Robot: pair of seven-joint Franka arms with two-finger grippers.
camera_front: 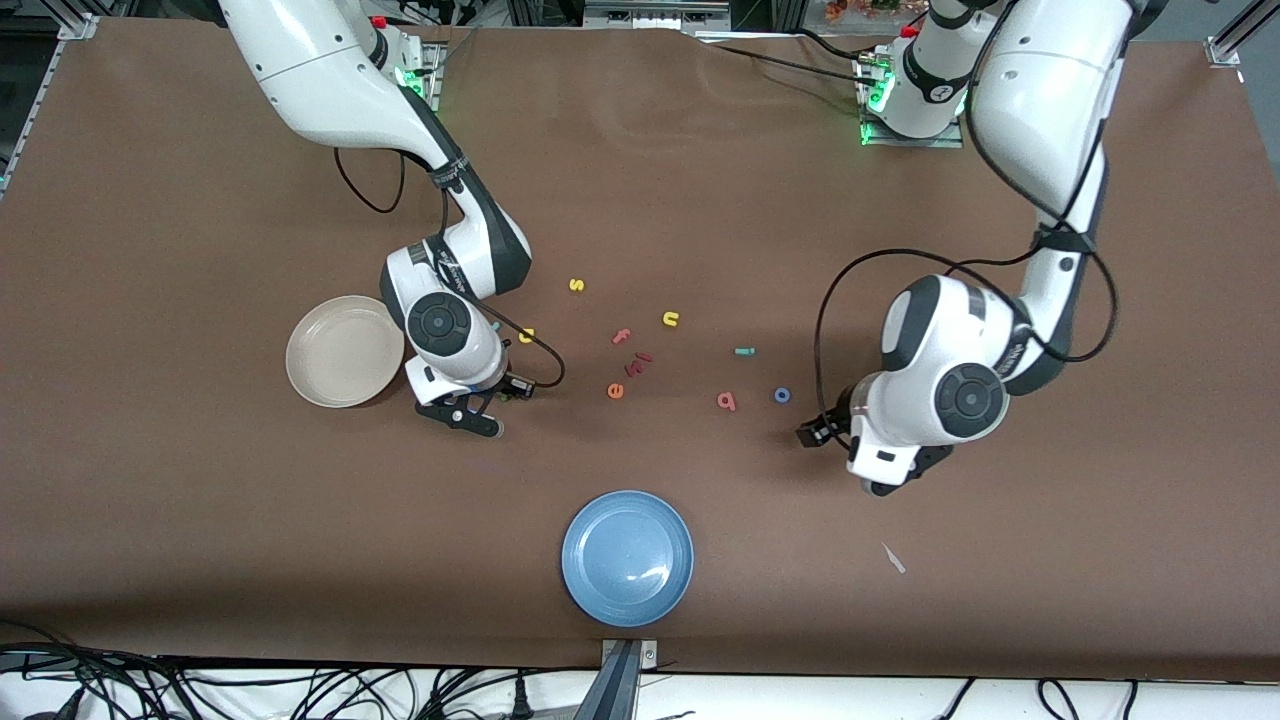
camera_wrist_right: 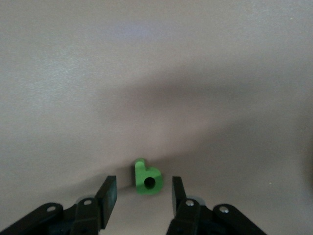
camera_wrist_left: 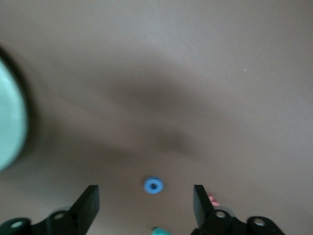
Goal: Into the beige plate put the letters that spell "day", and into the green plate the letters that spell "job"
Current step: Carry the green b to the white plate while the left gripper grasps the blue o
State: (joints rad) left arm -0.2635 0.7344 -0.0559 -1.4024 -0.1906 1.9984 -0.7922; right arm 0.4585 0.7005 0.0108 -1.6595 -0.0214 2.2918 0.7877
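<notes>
**Fig. Two-arm letter sort, front + wrist views.**

- **R arm:** right pincer (camera_wrist_right: 143,188) is down at the table (camera_front: 200,520), just beside the beige plate (camera_front: 345,350) at mid-height of the front frame. Its fingers (camera_wrist_right: 110,196) are spread astride the green b (camera_wrist_right: 146,179), with a gap visible on each side.
- **L arm:** left pincer (camera_wrist_left: 145,205) is over bare table, fingers wide apart and nothing between them. In the left wrist view the blue o (camera_wrist_left: 153,185) lies ahead of the tips, low in the frame.
- **"day" letters:** yellow d (camera_front: 526,335) is on the table next to the R arm's wrist. The y can't be made out.
- **"job" letters:** all three are on the table near mid-frame, namely teal j (camera_front: 744,351), the o, and green b between the right pincer's fingers.
- **Green plate** (camera_wrist_left: 10,112): seen only at the edge of the left wrist view, blurred.
- **Other items:** blue plate (camera_front: 627,557) at lower centre. Stray letters s (camera_front: 576,285), u (camera_front: 670,319), f (camera_front: 621,337) and e (camera_front: 615,391) lie around frame centre.
</notes>
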